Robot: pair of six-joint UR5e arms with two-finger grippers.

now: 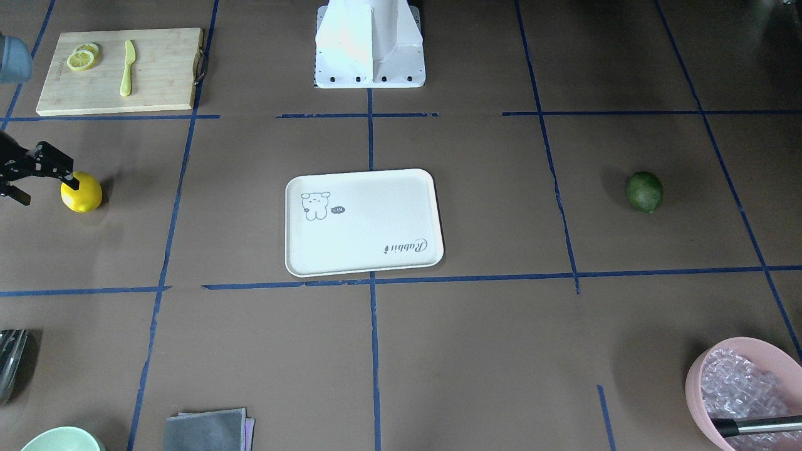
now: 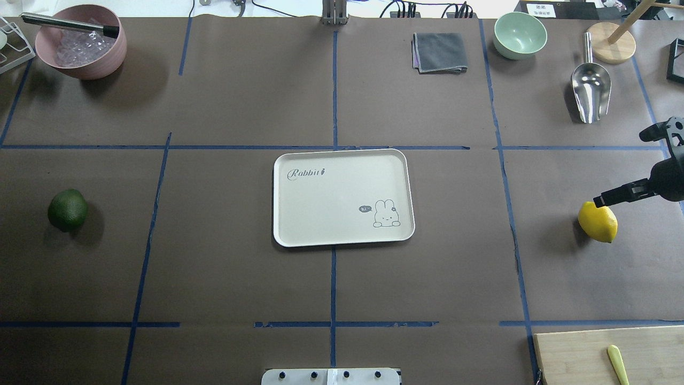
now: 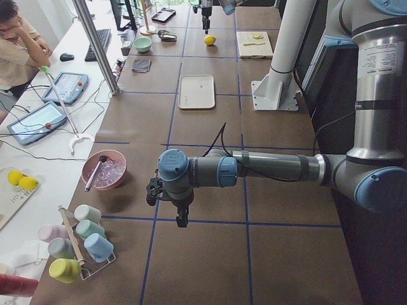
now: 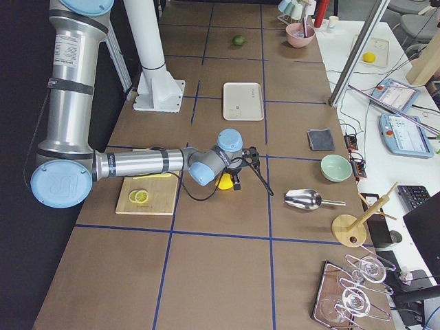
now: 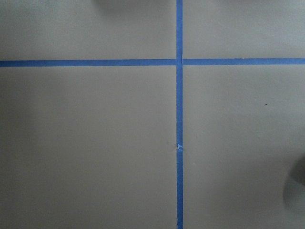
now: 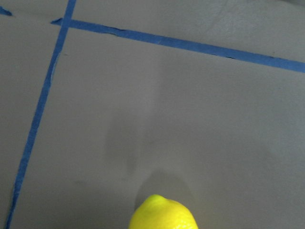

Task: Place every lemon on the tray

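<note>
The yellow lemon lies on the table near the robot's right end; it also shows in the overhead view and at the bottom edge of the right wrist view. My right gripper is open just above and beside it, with one fingertip at the lemon's top. The dark green avocado lies alone at the opposite end. The cream tray with the rabbit drawing lies empty at the table's middle. My left gripper shows only in the exterior left view, hanging over bare table; I cannot tell whether it is open or closed.
A bamboo cutting board with lemon slices and a yellow knife lies near the right arm. A pink bowl of ice, grey cloth, green bowl and metal scoop line the far edge.
</note>
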